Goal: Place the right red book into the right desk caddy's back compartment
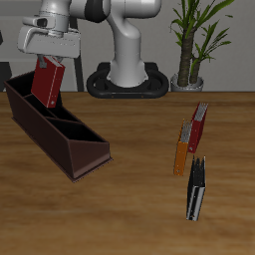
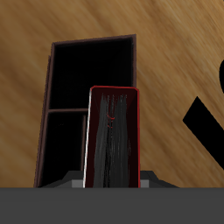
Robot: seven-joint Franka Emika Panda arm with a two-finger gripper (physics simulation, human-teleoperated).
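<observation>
My gripper (image 1: 50, 62) is shut on the right red book (image 1: 46, 85) and holds it upright by its top edge. The book hangs over the middle part of the right desk caddy (image 1: 72, 151), a long dark maroon-brown box with dividers. Its lower edge is about level with the caddy's rim. In the wrist view the red book (image 2: 114, 140) stands in front of the camera, with its pale strip along one long edge. Beyond it are the caddy's dark open compartments (image 2: 49, 87). I cannot tell whether the book touches the caddy.
A shorter dark red book (image 1: 199, 127), an orange book (image 1: 181, 149) and a black book (image 1: 196, 189) lie together on the wooden table, away from the caddy. The robot's base (image 1: 129, 75) and a potted plant (image 1: 194, 45) stand at the back.
</observation>
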